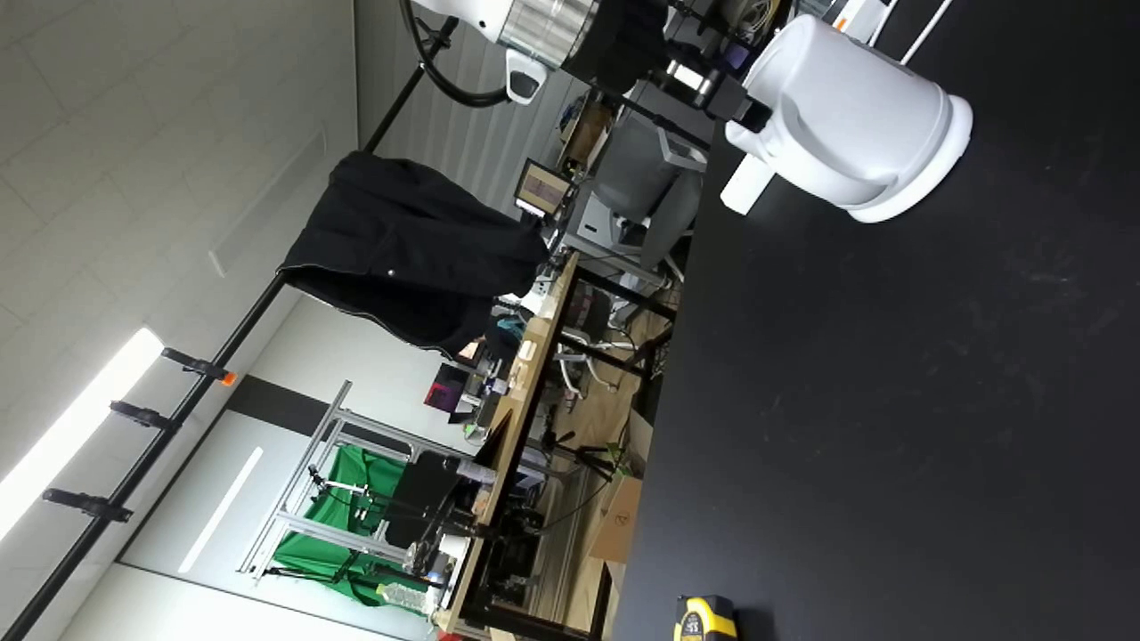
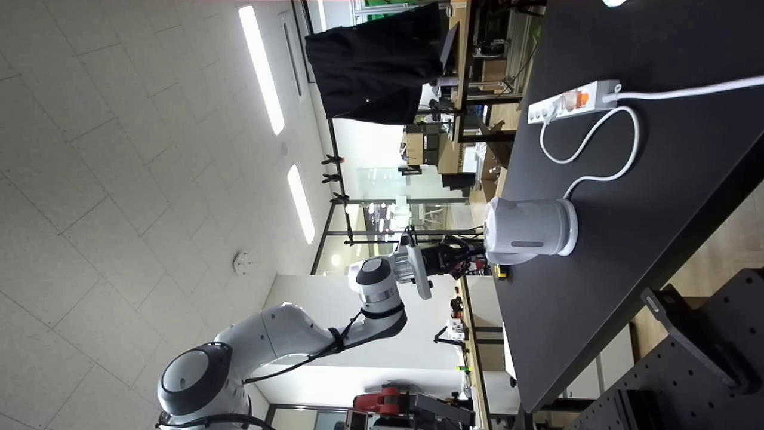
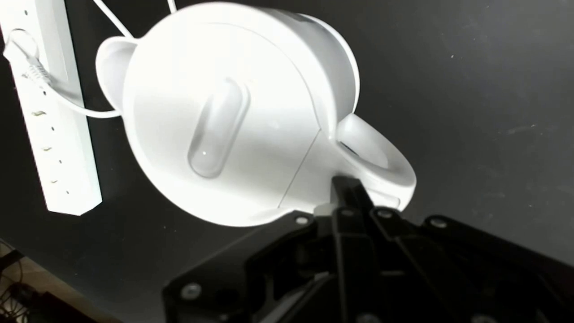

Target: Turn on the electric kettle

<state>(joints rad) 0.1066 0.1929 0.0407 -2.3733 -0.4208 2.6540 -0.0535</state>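
The electric kettle (image 3: pixel 269 112) is white and rounded, standing upright with its lid on, its handle (image 3: pixel 381 148) at the right in the wrist view. It also shows in both exterior views (image 1: pixel 864 116) (image 2: pixel 531 228). My gripper (image 3: pixel 352 186) is shut and holds nothing. Its fingertips are at the kettle's top, by the root of the handle; they look very close, but I cannot tell if they touch. A narrow rectangular outline lies on the handle top, right of the fingertips. The gripper also appears above the kettle in both exterior views (image 1: pixel 751 109) (image 2: pixel 481 252).
A white power strip (image 3: pixel 67 134) lies beside the kettle's spout side, with a plug in it; it also shows in an exterior view (image 2: pixel 576 101). White cables (image 2: pixel 635 137) run over the black table (image 1: pixel 891 401). A yellow-black tape measure (image 1: pixel 705 619) lies near the table edge.
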